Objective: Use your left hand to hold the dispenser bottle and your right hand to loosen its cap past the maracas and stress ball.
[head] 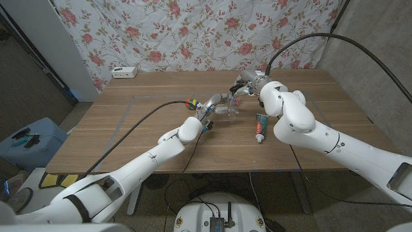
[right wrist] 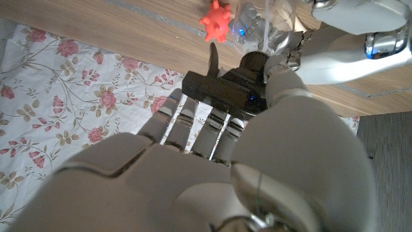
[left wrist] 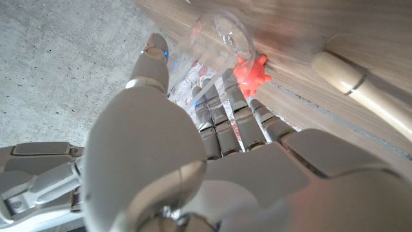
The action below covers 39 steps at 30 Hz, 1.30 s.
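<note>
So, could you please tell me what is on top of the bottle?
A black pump cap tops the clear bottle, and the right hand has its fingers on it. The left hand grips the bottle; the cap's thread is covered.

both arms wear glossy white rounded shells with grey joint bands. the left hand (left wrist: 193, 129) has silvery segmented fingers (left wrist: 222, 109); the right hand (right wrist: 225, 122) matches. black cables trail from each forearm, the left one toward the lower left, the right one up and over to the right.
</note>
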{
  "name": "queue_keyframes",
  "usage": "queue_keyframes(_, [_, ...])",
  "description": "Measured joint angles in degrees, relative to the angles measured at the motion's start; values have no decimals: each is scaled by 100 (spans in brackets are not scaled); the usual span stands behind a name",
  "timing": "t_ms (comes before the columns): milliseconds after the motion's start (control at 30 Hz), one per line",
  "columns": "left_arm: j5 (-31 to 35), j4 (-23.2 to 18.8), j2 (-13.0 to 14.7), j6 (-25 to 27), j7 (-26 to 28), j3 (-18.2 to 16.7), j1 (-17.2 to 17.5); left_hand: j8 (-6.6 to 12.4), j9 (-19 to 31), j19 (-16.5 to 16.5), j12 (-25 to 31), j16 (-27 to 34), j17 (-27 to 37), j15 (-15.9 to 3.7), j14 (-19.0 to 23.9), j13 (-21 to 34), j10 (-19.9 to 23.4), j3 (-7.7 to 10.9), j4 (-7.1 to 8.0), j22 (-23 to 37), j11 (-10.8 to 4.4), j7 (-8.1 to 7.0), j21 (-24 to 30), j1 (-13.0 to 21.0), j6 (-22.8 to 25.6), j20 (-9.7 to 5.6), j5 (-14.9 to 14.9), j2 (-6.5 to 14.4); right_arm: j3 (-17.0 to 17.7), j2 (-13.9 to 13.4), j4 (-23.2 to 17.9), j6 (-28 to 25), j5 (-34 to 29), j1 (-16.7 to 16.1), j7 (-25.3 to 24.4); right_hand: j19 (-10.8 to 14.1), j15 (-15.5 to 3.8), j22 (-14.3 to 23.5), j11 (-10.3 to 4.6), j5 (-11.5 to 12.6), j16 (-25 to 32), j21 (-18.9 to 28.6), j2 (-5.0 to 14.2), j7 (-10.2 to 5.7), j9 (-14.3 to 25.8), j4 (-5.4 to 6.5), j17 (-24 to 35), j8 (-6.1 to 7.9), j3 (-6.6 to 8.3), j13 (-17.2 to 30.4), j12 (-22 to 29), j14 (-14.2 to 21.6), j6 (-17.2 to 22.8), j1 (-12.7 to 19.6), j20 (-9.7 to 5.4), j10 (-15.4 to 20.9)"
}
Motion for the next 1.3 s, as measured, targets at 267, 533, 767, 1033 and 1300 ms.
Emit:
queue_keyframes(267, [-2, -24, 3, 0, 12, -3, 17, -1, 0, 0, 1, 0, 0, 0, 0, 0, 1, 0, 0, 0, -1, 9, 0, 0, 9, 0, 0, 0, 72, 21, -6, 39, -23, -82, -45, 1, -4, 0, 23, -43, 11, 0, 48, 17, 4, -1, -12, -1, -1, -12, -21, 59, 123, 28, -61, 104])
queue_keyframes(533, [-2, -45, 5, 8, 16, -4, 29, -15, 0, 0, 1, -1, -29, 0, 0, 0, 0, 2, -2, 0, -2, 9, 0, 0, 9, 0, 0, 0, 135, 23, -54, 63, -45, -149, -63, 14, -14, 0, 24, -45, 11, 0, 100, 20, 6, -25, -11, 12, 8, -29, -45, 109, 185, 50, -74, 188])
queue_keyframes(767, [2, -47, 1, 11, 16, -1, 30, -20, 0, 0, -3, -3, -44, 0, 0, 0, 0, 25, -25, 0, -3, 10, 0, 0, 9, 0, 0, 0, 179, 19, -102, 72, -85, -191, -67, 31, -25, 0, 43, -50, 11, 0, 107, 18, 4, -25, -11, 23, 7, -27, -66, 141, 204, 57, -91, 228])
queue_keyframes(1033, [12, -58, 0, 12, 14, 3, 30, 0, 0, 0, -10, -18, -46, 0, 0, 0, -8, 25, -25, 0, -11, 9, 0, 0, 9, 0, 0, 0, 225, 15, -175, 73, -151, -212, -13, 31, -35, 0, 43, -54, 11, 0, 108, 8, 0, -32, -10, 21, 0, -21, -68, 150, 276, 57, -91, 228])
queue_keyframes(1300, [13, -71, 12, 24, 6, 3, 36, -1, 0, 0, -8, -23, -57, 0, 0, 0, -9, 25, -25, 0, -12, 9, 0, 0, 9, 0, 0, 0, 235, 19, -223, 58, -246, -190, 116, 31, -34, 0, 54, -66, 11, 0, 115, 8, 5, -32, -10, 19, -1, -22, -88, 150, 275, 48, -91, 279])
